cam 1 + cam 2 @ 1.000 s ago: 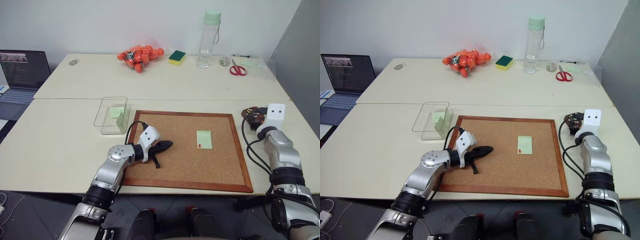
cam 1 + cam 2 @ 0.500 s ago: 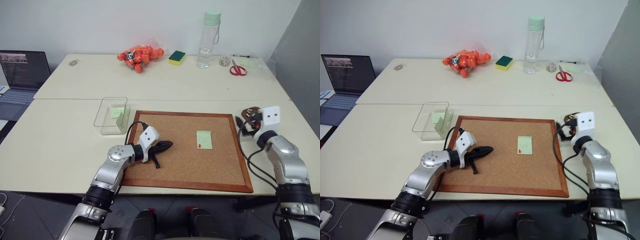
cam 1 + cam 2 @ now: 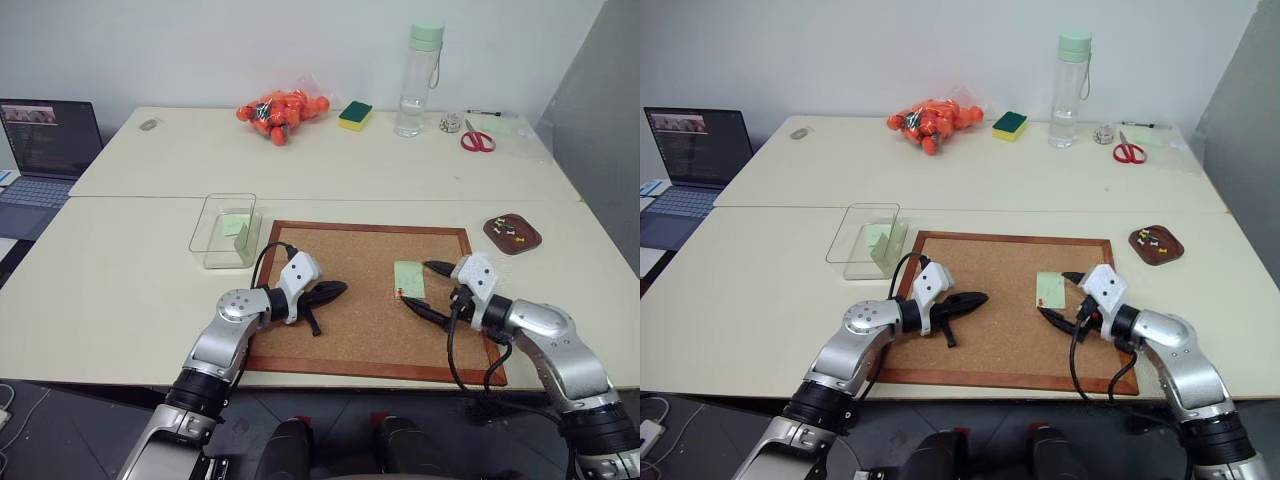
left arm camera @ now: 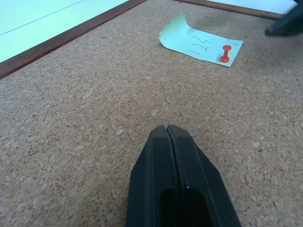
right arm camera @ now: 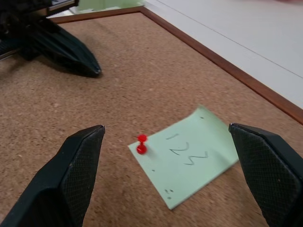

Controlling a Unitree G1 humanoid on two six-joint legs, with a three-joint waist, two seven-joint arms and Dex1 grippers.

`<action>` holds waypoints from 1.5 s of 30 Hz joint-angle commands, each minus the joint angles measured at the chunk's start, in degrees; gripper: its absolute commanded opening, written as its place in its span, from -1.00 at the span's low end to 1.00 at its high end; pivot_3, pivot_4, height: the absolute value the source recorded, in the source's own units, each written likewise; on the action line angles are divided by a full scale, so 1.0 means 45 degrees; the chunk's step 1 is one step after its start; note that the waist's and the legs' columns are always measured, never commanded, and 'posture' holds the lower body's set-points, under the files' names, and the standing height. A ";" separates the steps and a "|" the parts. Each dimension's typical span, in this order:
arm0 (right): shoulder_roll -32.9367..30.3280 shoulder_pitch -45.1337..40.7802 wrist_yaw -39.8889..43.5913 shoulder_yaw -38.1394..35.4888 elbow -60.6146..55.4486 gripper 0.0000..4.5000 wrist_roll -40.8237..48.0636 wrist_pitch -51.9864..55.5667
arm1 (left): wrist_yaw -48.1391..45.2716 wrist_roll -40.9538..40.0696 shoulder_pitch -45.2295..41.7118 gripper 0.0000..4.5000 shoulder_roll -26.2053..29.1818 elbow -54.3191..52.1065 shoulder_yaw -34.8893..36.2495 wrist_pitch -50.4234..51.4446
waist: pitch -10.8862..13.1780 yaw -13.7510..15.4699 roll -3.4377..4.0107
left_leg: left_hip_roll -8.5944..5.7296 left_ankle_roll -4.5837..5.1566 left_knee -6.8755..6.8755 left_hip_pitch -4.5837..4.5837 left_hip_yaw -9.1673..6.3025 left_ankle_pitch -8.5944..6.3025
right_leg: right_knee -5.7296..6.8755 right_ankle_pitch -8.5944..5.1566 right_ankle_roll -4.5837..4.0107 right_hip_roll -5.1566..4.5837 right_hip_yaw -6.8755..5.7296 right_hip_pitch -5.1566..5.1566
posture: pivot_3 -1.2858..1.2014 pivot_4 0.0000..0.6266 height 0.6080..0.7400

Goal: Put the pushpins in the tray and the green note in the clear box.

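**Inspector A:** While the nearest items get logged first, note the left gripper (image 3: 335, 291): it rests low over the corkboard (image 3: 340, 340), fingers pressed together, holding nothing. The right gripper (image 3: 432, 290) is spread wide, one finger either side of the near end of a green note (image 3: 408, 278), and it touches neither paper nor pin as far as I can tell.

**Inspector B:** And that note?

**Inspector A:** It lies flat on the cork with its far edge curled up, fastened by one red pushpin (image 5: 141, 144) at its near edge. That pin is outstanding, and so is the note.

**Inspector B:** Further back?

**Inspector A:** The clear box (image 3: 213, 247) sits just off the corkboard's far left corner. A pale green slip (image 3: 233, 226) is inside, so I judge one note as already filed. The tray (image 3: 512, 233) stands on the table off the far right corner, with a few pins in it; mostly white and yellow.

**Inspector B:** Assessment?

**Inspector A:** Well along. Remaining work: pull the red pin, tray it, then box the last note.
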 commanded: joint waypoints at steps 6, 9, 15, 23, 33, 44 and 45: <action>0.0480 -0.0464 0.0309 0.0411 0.0642 0.98 -0.0392 -0.0694 | 0.0116 0.0430 0.0286 -1.00 0.0065 0.0668 -0.0326 0.0285 | 0.0000 0.0013 0.0000 | 0.0001 -0.0001 0.0001 -0.0001 -0.0003 0.0000 | 0.0001 0.0007 0.0013 -0.0005 -0.0002 0.0002 | 0.03 -0.52 1.00; 0.0601 -0.0466 0.0364 0.0397 0.0911 0.77 -0.0349 -0.0746 | 0.0159 0.0419 0.0318 -1.00 0.0056 0.0610 -0.0311 0.0322 | 0.0000 0.0012 0.0000 | 0.0001 -0.0001 0.0001 0.0000 -0.0004 -0.0001 | 0.0001 0.0006 0.0011 -0.0004 -0.0004 0.0002 | 0.03 -0.52 1.00; 0.0795 -0.0638 0.0507 0.0357 0.1015 0.19 -0.0073 -0.0583 | 0.0202 0.0426 0.0305 -1.00 0.0060 0.0636 -0.0282 0.0310 | 0.0000 0.0010 0.0000 | 0.0000 -0.0002 0.0001 -0.0001 -0.0003 -0.0001 | 0.0001 0.0007 0.0013 -0.0004 -0.0002 0.0002 | 0.03 -0.52 1.00; 0.0885 -0.0753 0.0463 0.0244 0.1284 -0.54 0.0014 -0.0387 | 0.0213 0.0441 0.0241 -1.00 0.0029 0.0737 -0.0283 0.0250 | 0.0000 0.0010 0.0000 | 0.0000 -0.0002 0.0001 0.0000 -0.0003 -0.0001 | 0.0001 0.0008 0.0014 -0.0004 -0.0002 0.0002 | 0.03 -0.52 1.00; 0.0959 -0.0835 0.0282 0.0151 0.1305 -0.98 0.0010 -0.0350 | 0.0202 0.0449 0.0250 -1.00 0.0047 0.0766 -0.0277 0.0185 | 0.0000 0.0010 0.0001 | -0.0001 -0.0002 0.0001 -0.0001 -0.0004 -0.0001 | 0.0002 0.0008 0.0015 -0.0004 -0.0002 0.0003 | 0.03 -0.52 1.00; 0.0769 -0.0870 0.0200 -0.0480 -0.0674 -0.98 0.1067 0.1047 | 0.0191 0.0460 0.0367 -1.00 0.0091 0.0698 -0.0290 0.0160 | 0.0000 0.0008 0.0002 | 0.0001 -0.0003 0.0001 -0.0002 -0.0004 -0.0002 | 0.0004 0.0010 0.0017 -0.0004 0.0000 0.0001 | 0.03 -0.52 1.00; 0.0756 -0.0870 0.0183 -0.0500 -0.0813 -0.98 0.1096 0.1145 | 0.0191 0.0464 0.0351 -1.00 0.0075 0.0713 -0.0302 0.0153 | 0.0000 0.0003 0.0001 | 0.0001 -0.0003 0.0001 -0.0001 -0.0005 -0.0002 | 0.0004 0.0010 0.0017 -0.0004 0.0000 0.0001 | 0.03 -0.52 1.00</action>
